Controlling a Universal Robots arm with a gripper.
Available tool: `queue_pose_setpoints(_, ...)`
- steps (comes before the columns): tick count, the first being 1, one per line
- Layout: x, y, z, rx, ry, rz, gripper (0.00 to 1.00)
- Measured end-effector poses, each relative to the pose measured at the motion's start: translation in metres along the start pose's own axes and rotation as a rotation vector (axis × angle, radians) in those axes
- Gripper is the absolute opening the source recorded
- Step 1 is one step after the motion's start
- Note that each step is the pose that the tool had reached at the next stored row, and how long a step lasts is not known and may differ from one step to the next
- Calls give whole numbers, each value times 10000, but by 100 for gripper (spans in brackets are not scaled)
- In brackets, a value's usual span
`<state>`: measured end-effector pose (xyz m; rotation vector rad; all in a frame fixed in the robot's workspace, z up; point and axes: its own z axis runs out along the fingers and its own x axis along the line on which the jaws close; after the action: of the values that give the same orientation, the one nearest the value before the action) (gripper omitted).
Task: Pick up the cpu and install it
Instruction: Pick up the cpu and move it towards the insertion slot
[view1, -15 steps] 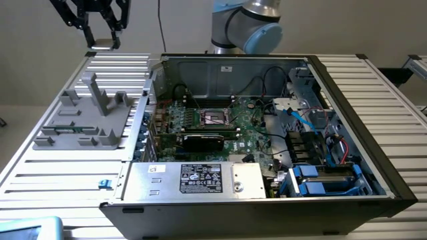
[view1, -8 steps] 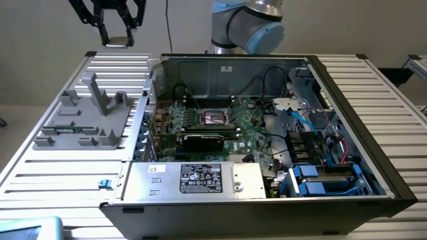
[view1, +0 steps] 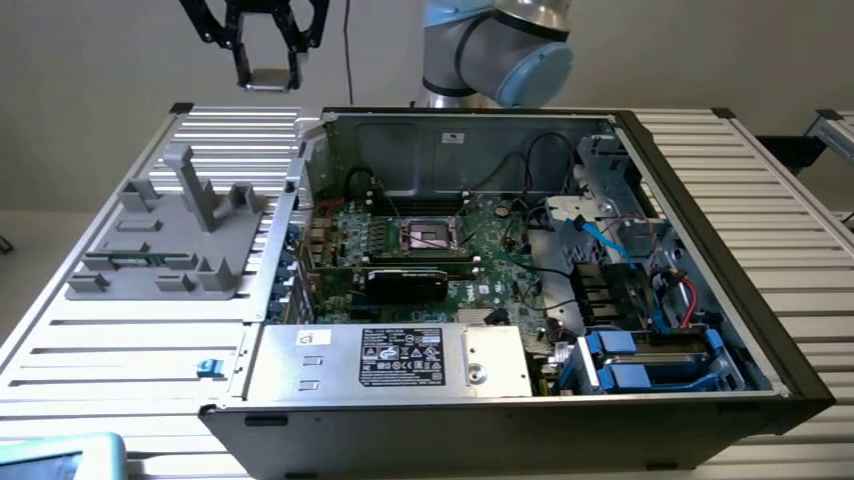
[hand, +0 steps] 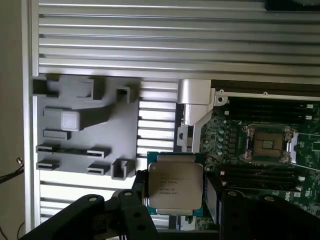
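**A:** How far along does the job look?

**B:** Starting at the exterior view's left, a grey holder block (view1: 167, 235) sits on the slatted table (view1: 120, 360). High above its far edge hangs the gripper (view1: 271, 78). It is clamped on the cpu (hand: 175, 186), with a finger against each of two opposite edges and the metal lid facing the wrist camera. I'd judge the pick-up done.

**A:** And the install?

**B:** Not done, as far as I can see. Further right, inside the open computer case (view1: 747, 300), the motherboard's socket (view1: 430, 235) lies bare. The cpu is well apart from it, off beyond the case's side wall and clear above the table.

**A:** Is anything crowding the socket?

**B:** A black card (view1: 414, 283) lies just on its near side, and the silver power supply (view1: 400, 357) sits nearer the camera. Cables and blue drive brackets (view1: 641, 365) fill the right part of the case.

**A:** What about the surface and the room?

**B:** The table is ribbed aluminium slats, pale and level, with the case standing across its middle. The robot arm (view1: 501, 50) rises behind the case. Beyond it is a plain, light wall.
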<state>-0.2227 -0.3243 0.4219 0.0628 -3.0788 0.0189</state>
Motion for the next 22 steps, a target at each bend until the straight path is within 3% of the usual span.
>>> queue_pose_setpoints(8, -364, -17, -25, -3, 14, -1, 56)
queue_pose_setpoints(22, -1011, -43, 157, -3, 14, -1, 56)
